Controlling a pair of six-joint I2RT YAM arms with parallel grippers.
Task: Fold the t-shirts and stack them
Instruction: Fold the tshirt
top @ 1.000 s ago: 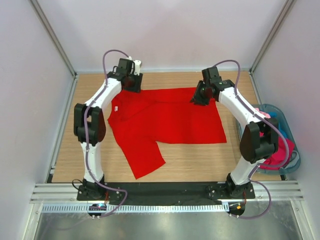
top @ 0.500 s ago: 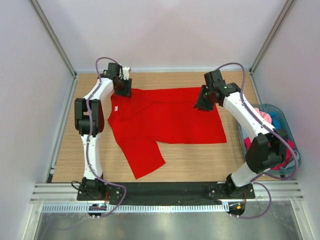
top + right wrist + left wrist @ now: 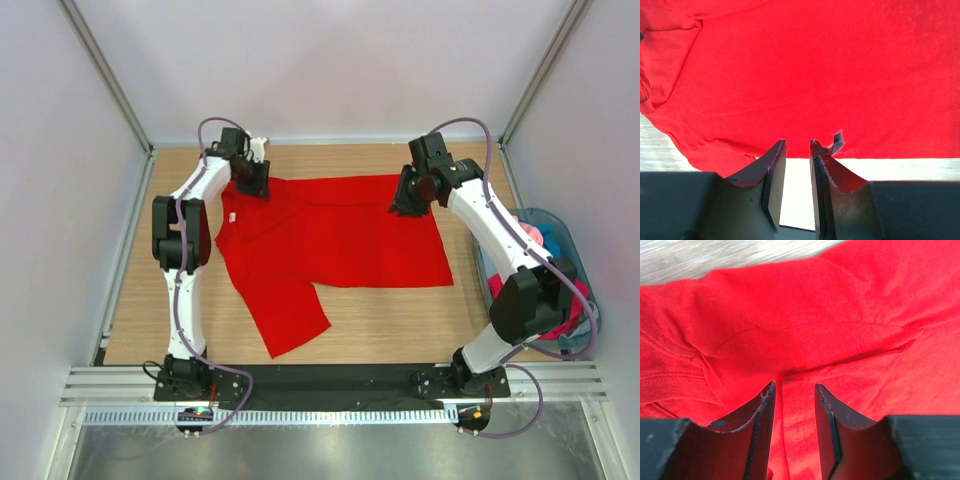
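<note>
The bright red short-sleeved cloth t-shirt (image 3: 340, 235) lay spread flat on the pale wooden table (image 3: 400, 325). Both arms reached far forward with their wrists bent down. The left gripper (image 3: 250, 182) pressed on the shirt's far left corner, jaws narrowly apart over a cloth ridge; whether it pinched could not be told. The right gripper (image 3: 405, 203) sat at the far right edge, with bare table showing through its narrow gap.
</note>
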